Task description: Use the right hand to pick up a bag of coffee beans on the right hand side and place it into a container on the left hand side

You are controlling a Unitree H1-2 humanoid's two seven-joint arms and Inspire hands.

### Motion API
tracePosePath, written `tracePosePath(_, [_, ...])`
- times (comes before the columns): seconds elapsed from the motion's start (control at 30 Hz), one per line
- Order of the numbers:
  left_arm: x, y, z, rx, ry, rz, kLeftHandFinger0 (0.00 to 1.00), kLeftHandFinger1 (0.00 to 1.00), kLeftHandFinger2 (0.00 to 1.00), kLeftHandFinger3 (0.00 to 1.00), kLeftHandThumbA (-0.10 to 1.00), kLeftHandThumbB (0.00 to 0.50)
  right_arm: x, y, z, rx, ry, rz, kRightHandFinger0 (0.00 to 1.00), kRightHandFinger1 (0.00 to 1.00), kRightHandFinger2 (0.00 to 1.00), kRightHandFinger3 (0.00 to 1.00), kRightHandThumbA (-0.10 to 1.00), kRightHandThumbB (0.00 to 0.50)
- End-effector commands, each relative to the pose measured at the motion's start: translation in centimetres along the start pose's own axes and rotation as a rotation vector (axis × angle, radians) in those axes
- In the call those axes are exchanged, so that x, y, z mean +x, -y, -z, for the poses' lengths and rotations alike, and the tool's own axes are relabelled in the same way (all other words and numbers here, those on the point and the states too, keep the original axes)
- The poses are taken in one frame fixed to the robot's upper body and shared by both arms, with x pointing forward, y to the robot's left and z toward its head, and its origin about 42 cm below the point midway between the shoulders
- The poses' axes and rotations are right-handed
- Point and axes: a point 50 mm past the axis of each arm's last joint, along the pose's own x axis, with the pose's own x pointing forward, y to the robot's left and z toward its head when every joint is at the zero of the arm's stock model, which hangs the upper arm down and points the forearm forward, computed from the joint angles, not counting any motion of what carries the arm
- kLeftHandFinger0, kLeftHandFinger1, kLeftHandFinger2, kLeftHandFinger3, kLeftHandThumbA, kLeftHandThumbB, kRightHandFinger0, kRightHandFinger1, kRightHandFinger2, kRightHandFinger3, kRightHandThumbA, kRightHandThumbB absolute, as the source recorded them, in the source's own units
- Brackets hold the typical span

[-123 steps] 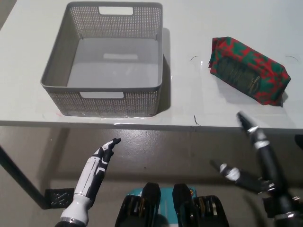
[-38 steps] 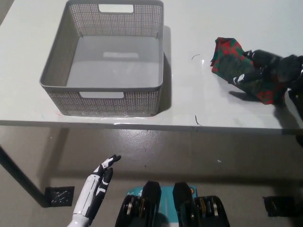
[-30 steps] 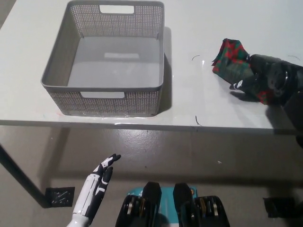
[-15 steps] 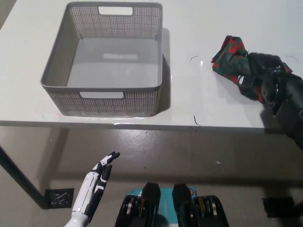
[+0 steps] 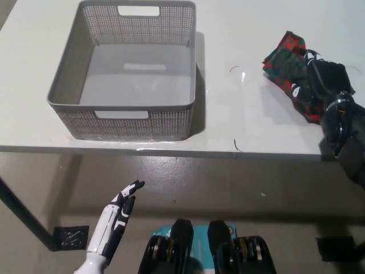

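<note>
**Right robot hand closed on coffee bag at right side of worktop**

The worktop [image 5: 239, 123] is a pale, flat surface filling the upper part of the head view; its front edge runs across the middle of the picture, with the floor [image 5: 188, 188] below it.

The container [image 5: 74, 85] is a grey perforated basket with cut-out handles. It stands on the left part of the worktop, and nothing lies in it.

The bag of coffee beans [image 5: 285, 63] is red and green. It sits at the right side of the worktop, well apart from the container, with its left end showing free of the grip.

The right robot hand [image 5: 322, 85] is black. Its fingers are wrapped over the bag, pinching it from the side.

The left robot hand [image 5: 117, 214] is white. It hangs below the worktop edge at lower left, fingers straight and held close together, grasping nothing.
</note>
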Motion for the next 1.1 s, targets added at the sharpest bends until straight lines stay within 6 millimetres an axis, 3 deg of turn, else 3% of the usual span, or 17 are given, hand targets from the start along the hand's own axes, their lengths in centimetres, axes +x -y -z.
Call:
tracePosePath(0.0, [0.8,-0.7,-1.3,0.013,0.065,-0.019,1.0,1.0,1.0,1.0,1.0,0.242,0.5,1.7,-0.8,0.074,0.069,0.157,0.05,0.51,0.92,0.89,-0.1,0.168])
tracePosePath(0.03, [0.8,-0.7,-1.3,0.013,0.064,-0.018,1.0,1.0,1.0,1.0,1.0,0.242,0.6,2.1,-0.9,0.078,0.071,0.169,0.01,0.47,0.88,0.8,-0.1,0.166])
tracePosePath(0.1, [0.8,-0.7,-1.3,0.021,0.063,-0.015,1.0,1.0,1.0,1.0,1.0,0.243,1.4,3.8,-1.2,0.087,0.076,0.197,0.0,0.44,0.82,0.75,-0.1,0.163])
tracePosePath(0.17, [0.8,-0.7,-1.2,0.024,0.061,-0.014,1.0,1.0,1.0,1.0,1.0,0.249,1.7,5.1,-1.4,0.094,0.093,0.228,0.0,0.43,0.83,0.76,-0.1,0.17])
tracePosePath(0.27, [0.7,-0.8,-1.1,0.023,0.055,-0.011,1.0,1.0,1.0,1.0,1.0,0.249,2.2,7.3,-2.0,0.127,0.138,0.303,0.0,0.34,0.7,0.6,-0.1,0.191])
tracePosePath(0.3, [0.7,-0.8,-1.1,0.024,0.054,-0.01,1.0,1.0,1.0,1.0,1.0,0.25,2.3,7.5,-2.0,0.135,0.142,0.311,0.0,0.34,0.7,0.6,-0.1,0.191])
tracePosePath(0.33, [0.7,-0.8,-1.2,0.018,0.052,-0.008,1.0,1.0,1.0,1.0,1.0,0.247,2.4,8.1,-2.2,0.133,0.159,0.339,0.0,0.33,0.76,0.66,-0.1,0.191])
tracePosePath(0.4, [0.7,-0.8,-1.2,0.027,0.054,-0.003,1.0,1.0,1.0,1.0,1.0,0.235,2.7,9.8,-2.8,0.129,0.184,0.385,0.0,0.42,0.91,0.86,-0.1,0.172])
tracePosePath(0.47, [0.7,-0.8,-1.3,0.036,0.058,0.0,1.0,1.0,1.0,1.0,1.0,0.225,2.9,11.2,-3.3,0.137,0.208,0.424,0.0,0.44,0.88,0.93,-0.1,0.163])
tracePosePath(0.5, [0.7,-0.9,-1.3,0.039,0.059,0.0,1.0,1.0,1.0,1.0,1.0,0.223,3.0,11.9,-3.6,0.144,0.221,0.442,0.0,0.52,0.91,1.0,-0.1,0.078])
tracePosePath(0.53, [0.7,-0.9,-1.3,0.041,0.061,0.002,1.0,1.0,1.0,1.0,1.0,0.217,3.2,13.2,-4.2,0.147,0.239,0.472,0.02,0.51,0.88,1.0,-0.1,0.144])
tracePosePath(0.67, [0.8,-0.9,-1.3,0.046,0.065,0.009,1.0,1.0,1.0,1.0,1.0,0.206,3.3,17.2,-6.4,0.144,0.292,0.549,0.0,0.45,0.86,0.94,-0.1,0.137])
tracePosePath(0.73, [0.8,-1.0,-1.2,0.047,0.064,0.012,1.0,1.0,1.0,1.0,1.0,0.207,3.2,18.5,-7.4,0.163,0.303,0.558,0.0,0.45,0.87,0.96,-0.1,0.135])
tracePosePath(0.77, [0.9,-1.0,-1.2,0.059,0.067,0.011,1.0,1.0,1.0,1.0,1.0,0.207,3.0,19.8,-8.7,0.18,0.334,0.587,0.0,0.5,0.89,1.0,-0.1,0.147])
tracePosePath(0.87, [0.8,-0.9,-1.1,0.064,0.064,0.015,1.0,1.0,1.0,1.0,1.0,0.212,2.5,21.2,-10.5,0.186,0.364,0.604,0.02,0.57,0.9,1.0,-0.1,0.136])
tracePosePath(1.07, [0.8,-1.1,-1.4,0.069,0.054,0.022,1.0,1.0,1.0,1.0,1.0,0.214,1.4,23.5,-15.2,0.22,0.454,0.622,0.0,0.54,0.88,1.0,-0.1,0.152])
